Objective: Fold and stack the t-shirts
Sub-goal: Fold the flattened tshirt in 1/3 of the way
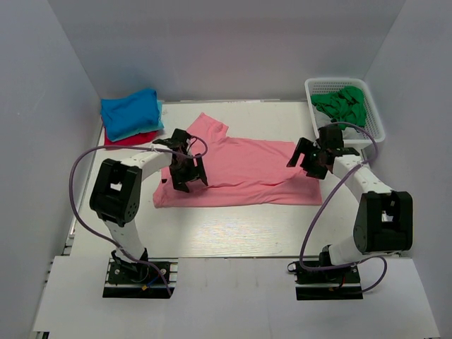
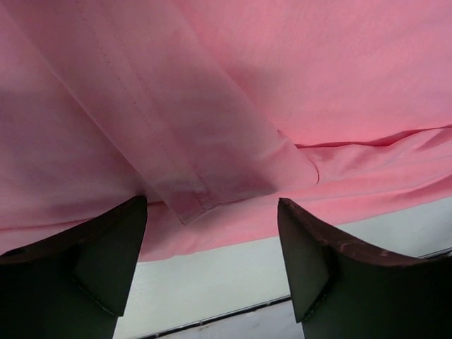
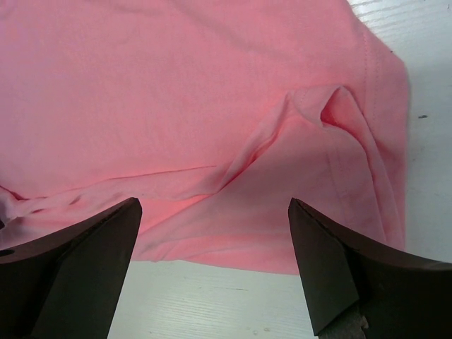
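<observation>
A white table (image 1: 233, 233) sits inside pale grey walls, the two arms mounted at its near edge. We see a salmon-pink t-shirt (image 1: 247, 173) spread flat across the middle, one sleeve pointing to the far side. The left hand (image 1: 188, 169) hovers over its left end and the right hand (image 1: 312, 159) over its right end. Both have their fingers spread wide and hold nothing, likely poised to pinch the ends for a fold. At the far left, a blue t-shirt (image 1: 131, 111) tops a folded stack above a teal one and a red t-shirt (image 1: 131, 140). In the white basket (image 1: 376, 126) at the far right, green cloth (image 1: 342, 104) lies crumpled, probably awaiting its turn.
</observation>
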You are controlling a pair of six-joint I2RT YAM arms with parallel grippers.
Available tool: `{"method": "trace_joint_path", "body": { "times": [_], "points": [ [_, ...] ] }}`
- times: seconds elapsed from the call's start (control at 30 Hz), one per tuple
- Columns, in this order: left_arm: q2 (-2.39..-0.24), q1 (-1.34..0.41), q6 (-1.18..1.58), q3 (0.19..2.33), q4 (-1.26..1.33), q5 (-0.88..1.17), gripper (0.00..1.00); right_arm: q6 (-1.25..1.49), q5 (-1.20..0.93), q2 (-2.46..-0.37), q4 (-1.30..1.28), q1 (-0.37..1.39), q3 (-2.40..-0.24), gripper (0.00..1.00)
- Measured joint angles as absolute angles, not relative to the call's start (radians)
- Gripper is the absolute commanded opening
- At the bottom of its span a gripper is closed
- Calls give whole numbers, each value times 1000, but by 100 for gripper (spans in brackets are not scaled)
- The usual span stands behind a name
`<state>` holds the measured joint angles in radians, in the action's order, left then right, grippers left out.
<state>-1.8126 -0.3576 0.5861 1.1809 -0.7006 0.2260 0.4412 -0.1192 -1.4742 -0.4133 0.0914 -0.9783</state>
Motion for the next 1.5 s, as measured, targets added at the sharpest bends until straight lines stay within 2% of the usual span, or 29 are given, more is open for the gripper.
{"method": "trace_joint_path", "body": {
  "times": [0.13,0.17,0.27,0.43,0.47,0.87,1.1,1.13,1.17,1.2,1.23,1.27,1.33,1.5],
  "points": [
    [-1830,-364,588,1194,-706,225,69,445,-120,-1480,-417,83,-978,90],
    [-1836,-365,587,1199,-705,225,60,445,-120,-1481,-417,80,-978,90],
    [-1852,-369,591,1215,-703,225,48,445,-120,-1482,-418,73,-978,90],
    [-1877,-369,591,1231,-705,220,6,445,-120,-1483,-418,61,-978,90],
    [-1878,-369,591,1232,-705,221,0,445,-121,-1484,-418,59,-978,90],
    [-1877,-369,566,1273,-684,229,0,442,-138,-1494,-420,41,-979,90],
    [-1977,-369,490,1518,-699,230,0,437,-141,-1496,-424,39,-992,90],
    [-2004,-369,477,1556,-703,229,4,437,-141,-1498,-425,39,-995,90],
    [-2037,-369,459,1598,-707,232,12,437,-141,-1499,-427,38,-1000,90],
    [-2064,-369,446,1628,-712,235,26,436,-141,-1501,-427,38,-1003,90],
    [-2092,-369,428,1658,-722,239,51,436,-140,-1501,-429,38,-1006,90],
    [-2120,-369,404,1684,-729,246,64,436,-139,-1502,-431,38,-1009,90],
    [-2162,-370,372,1723,-751,255,100,436,-138,-1502,-439,38,-1017,90],
    [-2193,-369,315,1778,-793,252,100,429,-133,-1502,-443,38,-1028,90]
  ]
}}
